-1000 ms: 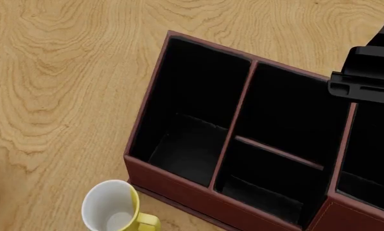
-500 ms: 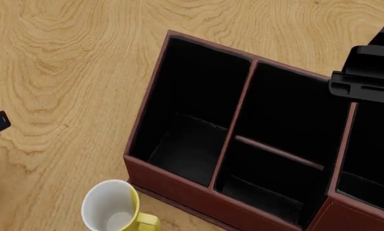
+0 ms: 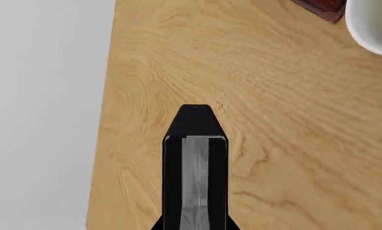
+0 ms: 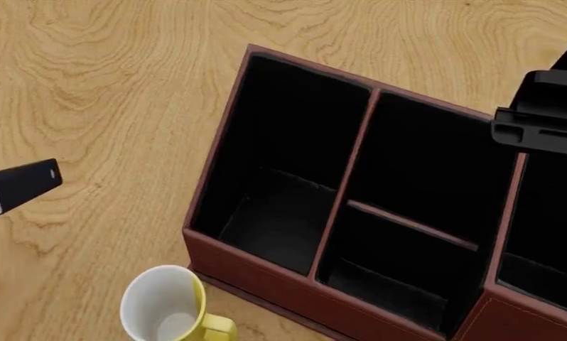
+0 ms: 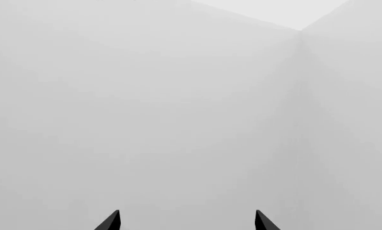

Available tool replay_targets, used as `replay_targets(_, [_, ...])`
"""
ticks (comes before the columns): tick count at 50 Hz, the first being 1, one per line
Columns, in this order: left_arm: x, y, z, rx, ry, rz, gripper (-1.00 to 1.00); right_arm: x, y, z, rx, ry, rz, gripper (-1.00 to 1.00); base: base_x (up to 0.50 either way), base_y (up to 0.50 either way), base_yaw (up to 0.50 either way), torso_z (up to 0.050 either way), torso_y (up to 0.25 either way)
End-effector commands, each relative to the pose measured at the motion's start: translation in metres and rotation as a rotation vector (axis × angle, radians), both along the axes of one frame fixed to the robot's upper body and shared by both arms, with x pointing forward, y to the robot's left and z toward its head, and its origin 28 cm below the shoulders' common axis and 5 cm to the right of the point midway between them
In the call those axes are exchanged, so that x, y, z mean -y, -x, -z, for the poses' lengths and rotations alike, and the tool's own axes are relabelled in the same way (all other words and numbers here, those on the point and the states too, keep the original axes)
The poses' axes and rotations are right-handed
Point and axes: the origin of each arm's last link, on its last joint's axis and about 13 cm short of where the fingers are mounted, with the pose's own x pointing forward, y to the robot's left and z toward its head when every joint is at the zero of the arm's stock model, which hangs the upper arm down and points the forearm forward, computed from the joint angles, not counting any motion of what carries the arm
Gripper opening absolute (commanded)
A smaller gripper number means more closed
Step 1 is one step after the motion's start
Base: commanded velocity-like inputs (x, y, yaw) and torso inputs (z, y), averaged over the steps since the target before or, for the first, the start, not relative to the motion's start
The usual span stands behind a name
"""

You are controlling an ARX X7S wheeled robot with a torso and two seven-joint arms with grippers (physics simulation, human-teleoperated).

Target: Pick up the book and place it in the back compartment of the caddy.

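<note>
- Right wrist view: the right claw (image 5: pixel 185 223) is released, its two dark fingertips (image 5: pixel 113 221) standing well apart in front of a blank pale wall, with nothing between them.
- In the head view the right claw (image 4: pixel 545 117) shows as a black block above the right part of the caddy (image 4: pixel 308 65), over the divider next to the taller end section.
- The left claw's fingertips just show at the bottom edge of the left wrist view, closed on either side of the book.
- In the left wrist view the book (image 3: pixel 194 167) sits dead centre, seen edge-on: two black covers with a grey-white page edge between them, its long axis running straight away from the camera over the wooden table (image 3: pixel 293 120).
- In the head view the book (image 4: pixel 28 185) comes in from the left edge, well apart from the caddy. Its long axis lies nearly level, rising a little toward the caddy, black end leading and a white patch at the frame edge.
- It is outside every compartment.
- A white-and-yellow mug (image 4: pixel 165 305) stands just beside the caddy's near left corner; its white rim (image 3: pixel 373 24) and a caddy corner (image 3: pixel 322 5) also show in the left wrist view.
</note>
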Motion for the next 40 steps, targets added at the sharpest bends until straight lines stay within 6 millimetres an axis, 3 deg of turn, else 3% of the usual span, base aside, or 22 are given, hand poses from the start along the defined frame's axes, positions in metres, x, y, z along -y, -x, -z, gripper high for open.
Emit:
replay_targets(1, [0.016, 0.011, -0.035, 0.134, -0.047, 0.099, -1.0, 0.003, 0.0, 0.0, 0.013, -0.016, 0.005, 1.0, 0.0, 0.0, 0.0, 0.0, 0.0])
replay_targets(23, [0.048, 0.025, -0.065, 0.14, -0.085, 0.24, -1.0, 0.004, 0.002, 0.0, 0.018, -0.025, 0.003, 1.0, 0.0, 0.0, 0.0, 0.0, 0.001])
replay_targets(40, [0.072, 0.028, -0.076, 0.14, -0.095, 0.352, -1.0, 0.004, 0.003, -0.001, 0.022, -0.028, 0.001, 1.0, 0.0, 0.0, 0.0, 0.0, 0.002])
